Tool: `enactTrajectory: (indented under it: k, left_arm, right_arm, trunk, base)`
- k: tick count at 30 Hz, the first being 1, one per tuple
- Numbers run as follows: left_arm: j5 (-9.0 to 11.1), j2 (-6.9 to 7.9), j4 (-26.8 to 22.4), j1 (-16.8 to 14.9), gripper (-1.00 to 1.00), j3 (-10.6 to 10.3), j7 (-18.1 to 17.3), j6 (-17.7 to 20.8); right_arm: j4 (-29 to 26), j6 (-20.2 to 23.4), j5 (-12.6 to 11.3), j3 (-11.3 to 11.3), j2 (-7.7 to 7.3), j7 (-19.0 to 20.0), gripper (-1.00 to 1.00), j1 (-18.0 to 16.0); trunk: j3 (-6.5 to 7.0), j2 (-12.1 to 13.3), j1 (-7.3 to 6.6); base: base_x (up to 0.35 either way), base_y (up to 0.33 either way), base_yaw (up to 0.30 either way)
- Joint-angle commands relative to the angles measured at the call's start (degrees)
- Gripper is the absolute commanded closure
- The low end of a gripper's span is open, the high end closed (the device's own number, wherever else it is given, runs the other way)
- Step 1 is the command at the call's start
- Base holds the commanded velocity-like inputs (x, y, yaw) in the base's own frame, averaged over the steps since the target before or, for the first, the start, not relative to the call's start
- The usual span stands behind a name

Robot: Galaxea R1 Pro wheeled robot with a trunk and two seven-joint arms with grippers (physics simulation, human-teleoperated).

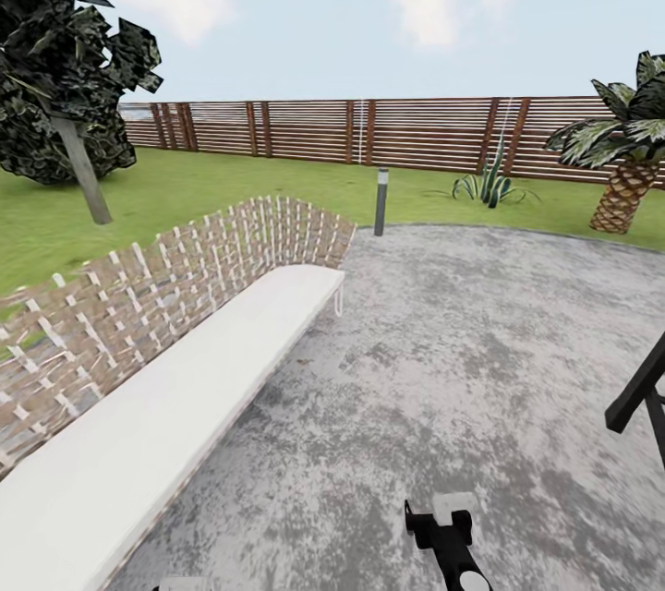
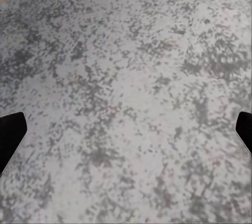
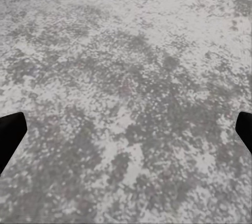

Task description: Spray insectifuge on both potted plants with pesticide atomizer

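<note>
While over patio point(image 1: 480, 332), bench point(image 1: 166, 388), fence point(image 1: 416, 131)

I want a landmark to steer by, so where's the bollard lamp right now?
In the head view the bollard lamp stands upright at the patio's far edge, just beyond the wicker bench's far end, before the fence.

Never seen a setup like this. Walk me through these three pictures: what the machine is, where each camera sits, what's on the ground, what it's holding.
It is a simulated wheeled robot with two arms. The head view looks over a grey stone patio with a white-cushioned wicker bench, a bollard lamp, lawn, a slatted fence, an agave and a palm. The two wrist views look down along each arm's fingers. The left gripper and the right gripper are open, holding nothing, above bare paving. No spray bottle or potted plants appear here.
</note>
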Motion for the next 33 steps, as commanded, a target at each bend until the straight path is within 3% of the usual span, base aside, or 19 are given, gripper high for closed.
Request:
enactTrajectory:
  k: [1,11,33]
  left_arm:
    - [-0.11,0.00,0.05,-0.03,-1.00,-0.05,0.16,-0.19]
    - [-0.17,0.00,0.05,-0.03,-1.00,-0.07,0.17,-0.19]
    - [-0.08,0.00,0.05,-0.03,-1.00,-0.04,0.17,-0.19]
  right_arm:
    - [0.05,-0.10,0.08,0.28,-0.03,-0.51,-1.00,-0.04]
    - [0.05,-0.12,0.04,0.16,-0.04,-0.60,-1.00,-0.04]
    - [0.05,-0.11,0.01,0.21,-0.03,-0.60,-1.00,-0.04]
  trunk:
    - [-0.05,-0.02,0.03]
    - [-0.05,-0.02,0.03]
    - [-0.05,-0.02,0.03]
  base:
    - [0.338,0.000,0.000]
    - [0.338,0.000,-0.032]
    - [0.338,0.000,-0.256]
